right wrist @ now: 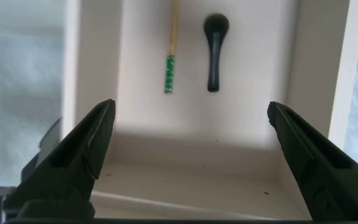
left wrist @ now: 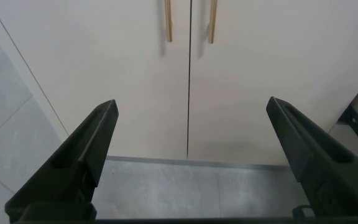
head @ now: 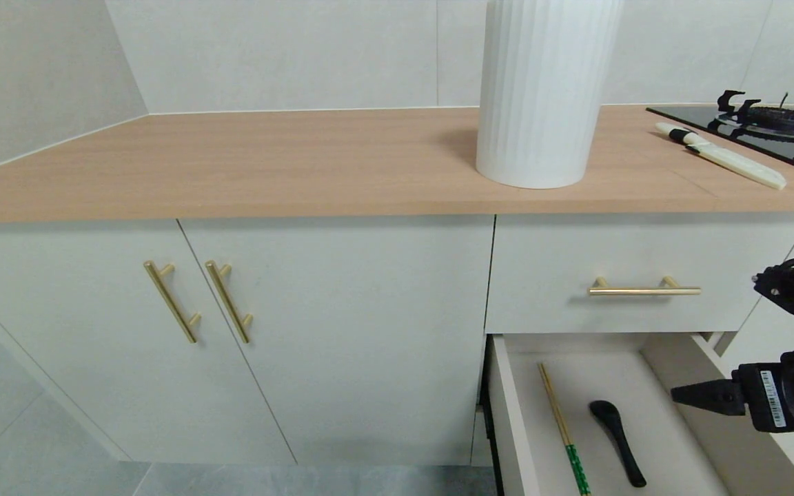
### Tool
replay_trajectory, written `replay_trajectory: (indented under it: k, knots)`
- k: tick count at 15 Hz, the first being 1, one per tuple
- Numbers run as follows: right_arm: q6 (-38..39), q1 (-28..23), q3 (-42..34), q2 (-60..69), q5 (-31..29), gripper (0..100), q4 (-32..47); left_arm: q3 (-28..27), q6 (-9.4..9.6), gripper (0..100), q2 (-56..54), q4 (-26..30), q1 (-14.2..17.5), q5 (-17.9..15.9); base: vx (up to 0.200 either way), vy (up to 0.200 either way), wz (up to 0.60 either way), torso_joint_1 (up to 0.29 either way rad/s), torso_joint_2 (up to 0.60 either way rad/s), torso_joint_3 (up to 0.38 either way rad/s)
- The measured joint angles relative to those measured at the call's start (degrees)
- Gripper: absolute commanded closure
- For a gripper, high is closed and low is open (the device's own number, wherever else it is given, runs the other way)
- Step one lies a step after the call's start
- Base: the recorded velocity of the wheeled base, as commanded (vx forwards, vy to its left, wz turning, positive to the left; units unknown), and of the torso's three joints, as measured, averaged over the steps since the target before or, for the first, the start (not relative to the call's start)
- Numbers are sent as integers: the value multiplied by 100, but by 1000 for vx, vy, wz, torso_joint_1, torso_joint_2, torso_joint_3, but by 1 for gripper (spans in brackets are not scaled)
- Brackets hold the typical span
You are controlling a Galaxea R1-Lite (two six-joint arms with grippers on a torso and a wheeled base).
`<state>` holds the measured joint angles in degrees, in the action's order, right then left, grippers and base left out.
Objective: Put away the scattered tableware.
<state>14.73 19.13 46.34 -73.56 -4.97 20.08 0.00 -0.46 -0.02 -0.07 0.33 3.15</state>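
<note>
Down in the pulled-out white drawer (head: 504, 413), a pair of pale wooden chopsticks with green patterned ends (head: 562, 430) lies flat, left of the middle. A black soup spoon (head: 617, 434) rests just beside it, not touching, bowl toward the back. Up on the wooden counter (head: 300, 165), a cream-coloured knife with a black band (head: 721, 155) lies flat near the right end.

At upper centre of the head view, a white cylinder (head: 542, 89) carries fine vertical ribs. The counter (head: 231, 165) is pale wood grain. The cabinet doors (head: 342, 331) are off-white with brass-coloured handles (head: 228, 301). In the cream drawer (head: 507, 413), lower right, lie a black spoon (head: 619, 441) and tan chopsticks (head: 562, 428) with green ends, seemingly light-speckled. The knife (head: 721, 156), upper right, is cream with a black band.
</note>
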Motion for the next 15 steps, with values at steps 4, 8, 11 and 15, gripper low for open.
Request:
replay_trajectory:
  k: [4, 8, 11, 15]
  knots:
    - [5, 77, 66, 182, -6, 0, 206, 0, -2, 0, 0, 0, 0, 0, 0, 0, 0, 0, 0, 0]
    - [5, 197, 149, 245, -4, 0, 408, 0, -7, 0, 0, 0, -2, 0, -150, 0, 0, 4, 3, 1]
    - [5, 243, 158, 272, -4, 0, 499, 0, -11, 0, 0, -2, 0, 0, -200, 0, 0, 4, 1, 4]
    - [5, 407, 154, 261, -2, 0, 769, -2, -7, 0, 0, -2, 0, -2, -50, 0, 0, -2, -1, 1]
